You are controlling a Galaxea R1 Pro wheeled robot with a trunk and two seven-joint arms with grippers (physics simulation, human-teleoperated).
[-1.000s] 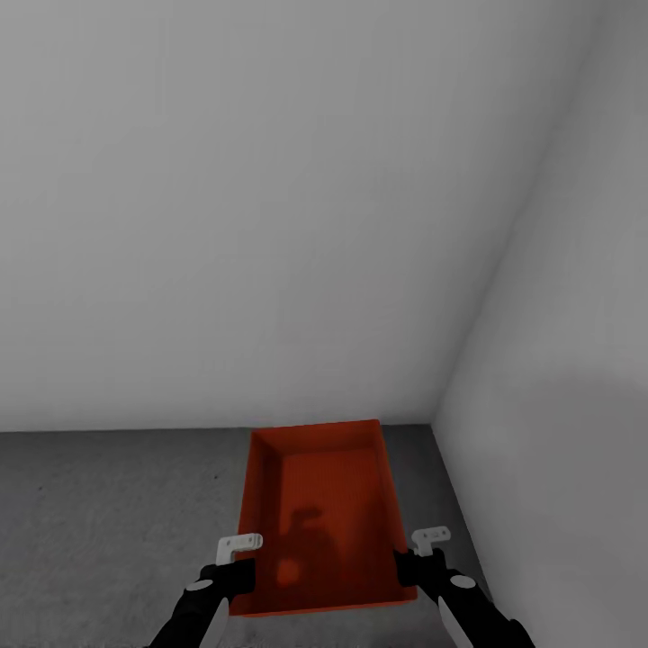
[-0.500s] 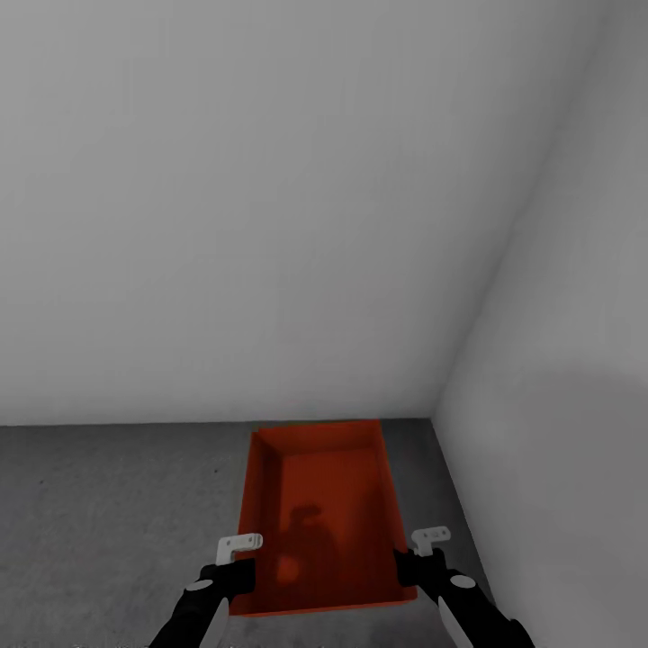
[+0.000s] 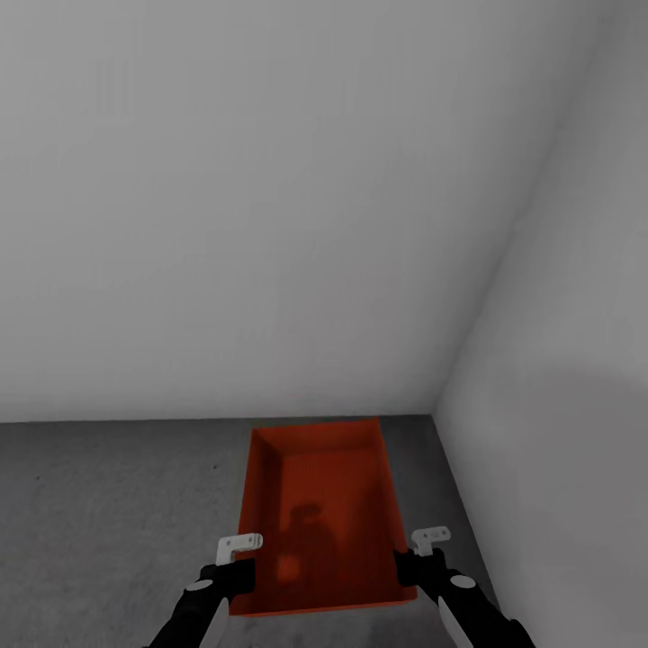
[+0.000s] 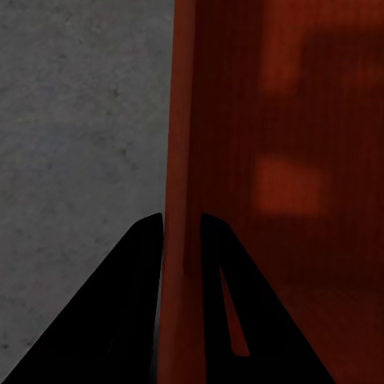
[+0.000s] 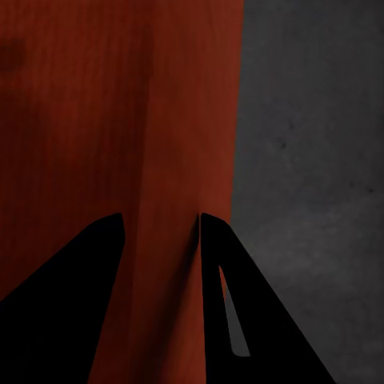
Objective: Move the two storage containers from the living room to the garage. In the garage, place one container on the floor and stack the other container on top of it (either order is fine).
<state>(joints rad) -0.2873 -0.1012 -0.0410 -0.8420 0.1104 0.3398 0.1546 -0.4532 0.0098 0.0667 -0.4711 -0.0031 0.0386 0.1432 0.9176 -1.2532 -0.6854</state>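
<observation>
Now container [image 3: 319, 513] between pincers (wall-gripped)

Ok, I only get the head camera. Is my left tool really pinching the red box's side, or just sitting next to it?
Observer: Pinching. In the left wrist view the left tool has one finger on each side of the storage container wall.
Child: And the other one?
Observer: Same there. The right wrist view shows the right tool straddling its wall, one finger inside the box and one outside, over the grey floor.
</observation>
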